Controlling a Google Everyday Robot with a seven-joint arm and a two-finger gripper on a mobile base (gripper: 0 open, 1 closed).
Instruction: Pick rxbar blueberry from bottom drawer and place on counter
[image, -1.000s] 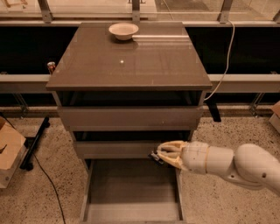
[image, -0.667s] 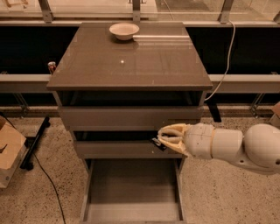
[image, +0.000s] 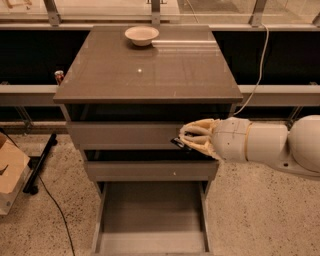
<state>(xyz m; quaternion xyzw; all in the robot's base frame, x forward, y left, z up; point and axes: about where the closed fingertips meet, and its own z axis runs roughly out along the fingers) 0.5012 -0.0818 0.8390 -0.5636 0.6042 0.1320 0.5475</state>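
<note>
My gripper (image: 187, 139) comes in from the right on a thick white arm and hangs in front of the two upper drawers. Its pale fingers (image: 197, 134) are closed on the rxbar blueberry (image: 178, 143), a small dark bar of which only the left end sticks out. The bottom drawer (image: 150, 215) is pulled out below and its tray looks empty. The counter (image: 150, 70) is the glossy grey-brown top of the cabinet, above and left of the gripper.
A pale bowl (image: 142, 35) stands at the back of the counter. A cardboard box (image: 10, 170) and a black cable lie on the floor at left. A white cord (image: 257, 70) hangs behind the cabinet at right. A small can (image: 59, 76) stands at left.
The gripper has risen with the bar, from the level of the middle drawer's front up to the top drawer's front. The drawer and bowl have not moved.
</note>
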